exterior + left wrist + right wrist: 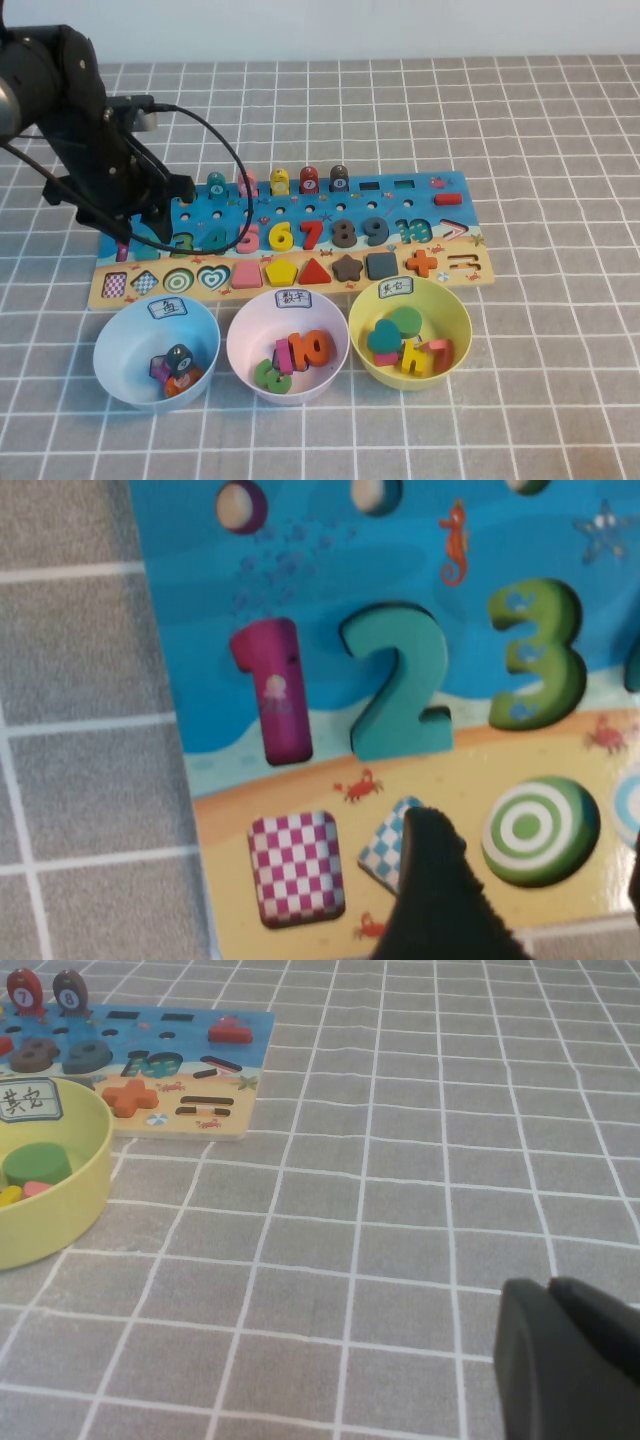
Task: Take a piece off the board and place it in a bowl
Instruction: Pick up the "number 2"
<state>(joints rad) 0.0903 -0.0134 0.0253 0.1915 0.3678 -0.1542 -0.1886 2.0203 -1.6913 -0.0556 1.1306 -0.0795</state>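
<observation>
Three round plastic bowls stand in one row nearest the camera: one blue, one pale pink-lilac bowl with a white label, one yellow. Behind them lies the long wooden puzzle board. Its small teal wooden numeral "2" sits upright in its slot between the magenta "1" and green "3". Above it hovers the left claw, spread, holding nothing. The right claw is pressed together over the grey checked bench.
</observation>
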